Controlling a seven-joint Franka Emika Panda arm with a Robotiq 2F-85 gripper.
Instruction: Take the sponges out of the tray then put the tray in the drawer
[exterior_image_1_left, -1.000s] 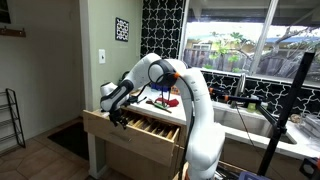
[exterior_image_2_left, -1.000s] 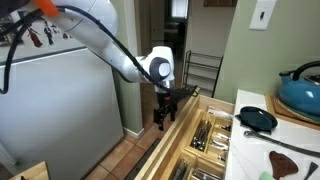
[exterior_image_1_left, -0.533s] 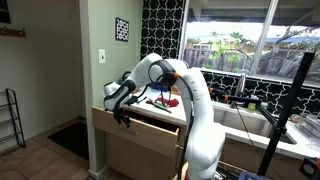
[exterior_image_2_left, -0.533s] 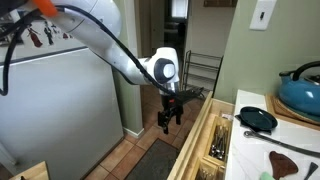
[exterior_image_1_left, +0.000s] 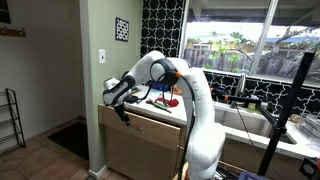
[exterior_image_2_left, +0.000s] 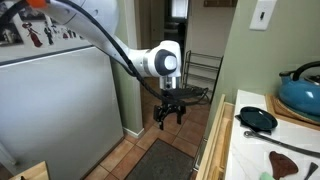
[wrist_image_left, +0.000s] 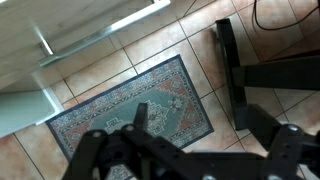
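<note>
Most seems done: the drawer (exterior_image_1_left: 140, 122) sits nearly shut under the counter (exterior_image_2_left: 250, 150), so we judge the tray inside, though neither it nor sponges show. Our gripper (exterior_image_2_left: 168, 118) hangs just before its front, jaws wide, empty.

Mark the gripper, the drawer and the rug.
gripper (exterior_image_2_left: 168, 120): exterior view, midway between its spread fingers.
drawer (exterior_image_1_left: 140, 124): exterior view, on its flat wood front.
rug (wrist_image_left: 128, 108): wrist view, middle of the patterned field.
</note>
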